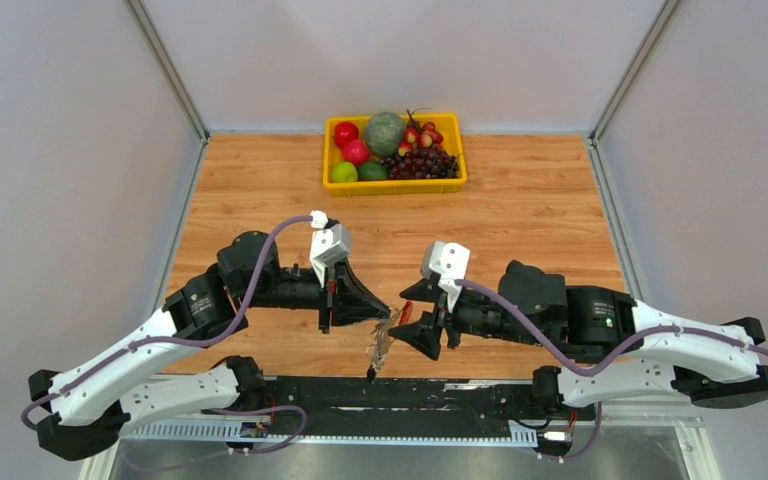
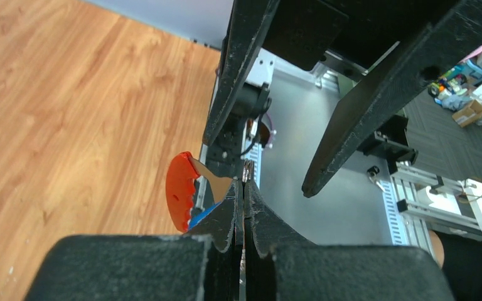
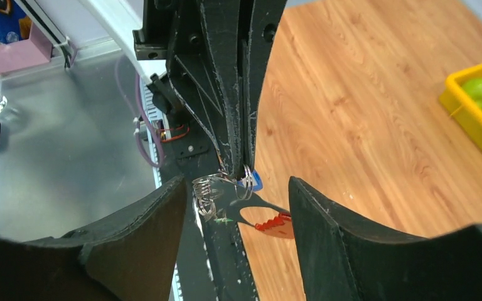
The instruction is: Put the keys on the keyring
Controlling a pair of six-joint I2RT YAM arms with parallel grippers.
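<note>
My left gripper [image 2: 245, 185] is shut on the thin silver keyring [image 2: 247, 170] and holds it above the table's near edge. The red-headed key [image 2: 180, 191] and a sliver of the blue-headed key [image 2: 202, 214] hang beside its left finger. In the right wrist view the keyring [image 3: 246, 176] shows at the left gripper's tips, with the blue key head [image 3: 257, 180], the red key [image 3: 275, 224] and a silver coil [image 3: 206, 197] hanging by it. My right gripper [image 3: 235, 182] is open, its fingers on either side of this bundle. The grey charm [image 1: 379, 347] hangs below both grippers [image 1: 388, 312] [image 1: 408, 322].
A yellow tray [image 1: 397, 184] of fruit stands at the back centre of the wooden table [image 1: 540, 200]. The black mounting rail [image 1: 400, 392] runs along the near edge under the grippers. Grey walls close in both sides.
</note>
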